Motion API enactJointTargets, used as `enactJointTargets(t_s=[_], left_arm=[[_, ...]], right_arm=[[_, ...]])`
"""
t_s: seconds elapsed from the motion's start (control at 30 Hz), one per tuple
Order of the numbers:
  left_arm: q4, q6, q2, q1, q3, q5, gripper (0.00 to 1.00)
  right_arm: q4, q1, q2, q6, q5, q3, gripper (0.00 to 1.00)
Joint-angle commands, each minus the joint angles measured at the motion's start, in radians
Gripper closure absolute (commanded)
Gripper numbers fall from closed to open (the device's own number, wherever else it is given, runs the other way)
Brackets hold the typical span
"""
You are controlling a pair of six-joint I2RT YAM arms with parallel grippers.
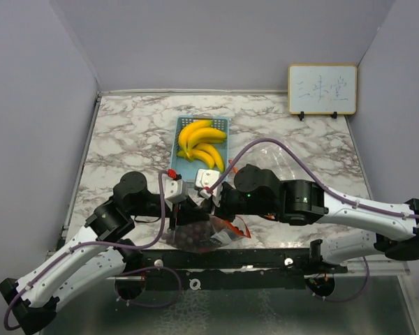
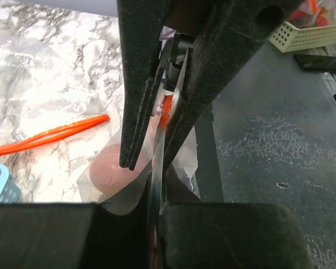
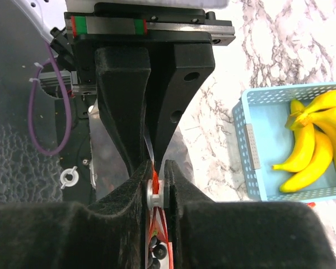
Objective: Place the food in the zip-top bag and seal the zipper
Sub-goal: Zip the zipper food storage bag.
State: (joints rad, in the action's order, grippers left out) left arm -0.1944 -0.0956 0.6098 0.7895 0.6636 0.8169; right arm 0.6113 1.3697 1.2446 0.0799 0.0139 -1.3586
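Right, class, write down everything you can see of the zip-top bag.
The zip-top bag is clear, crinkled plastic with an orange-red zipper strip along its mouth. It sits at the near edge of the marble table, in front of the blue basket. Through its wall show dark grapes. The left gripper and right gripper, facing each other, are at its zipper edge, the left shut on it and the right slightly open.

Near side of the basket (image 1: pixel 224 123) is blocked for you — left gripper (image 2: pixel 152 162) and right gripper (image 3: pixel 157 168) meet there over the bag (image 1: pixel 209 236). Open marble (image 1: pixel 126 132) lies left and right of it.

grey walls (image 1: pixel 230 42), marble tbl (image 1: pixel 126 132), whiteboard (image 1: pixel 322 89)
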Motion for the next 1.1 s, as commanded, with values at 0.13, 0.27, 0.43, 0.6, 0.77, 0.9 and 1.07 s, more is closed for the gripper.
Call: enactJointTargets(t_s=[0.13,0.27,0.43,0.6,0.77,0.9,1.07], left_arm=[[-0.019,0.022,-0.008,0.0,0.035,-0.183,1.0],[0.023,0.008,-0.048,-0.001,0.015,-0.227,1.0],[0.026,0.007,-0.055,-0.001,0.013,-0.223,1.0],[0.034,0.001,-0.058,0.0,0.014,-0.205,1.0],[0.043,-0.008,-0.069,-0.001,0.022,-0.173,1.0],[0.041,-0.012,-0.09,-0.001,0.028,-0.168,1.0],[0.03,-0.013,-0.102,-0.001,0.028,-0.165,1.0]], right_arm=[[-0.104,0.013,-0.072,-0.02,0.062,-0.031,0.46],[-0.091,0.012,-0.109,-0.018,-0.008,-0.047,0.32],[-0.104,0.012,-0.167,-0.005,0.004,-0.016,0.28],[-0.137,0.013,-0.172,0.023,0.001,0.032,0.27],[-0.167,0.007,-0.137,0.054,0.044,0.039,0.24],[-0.164,-0.029,-0.093,0.058,-0.025,0.024,0.26],[-0.168,-0.095,-0.079,0.046,-0.113,0.023,0.34]])
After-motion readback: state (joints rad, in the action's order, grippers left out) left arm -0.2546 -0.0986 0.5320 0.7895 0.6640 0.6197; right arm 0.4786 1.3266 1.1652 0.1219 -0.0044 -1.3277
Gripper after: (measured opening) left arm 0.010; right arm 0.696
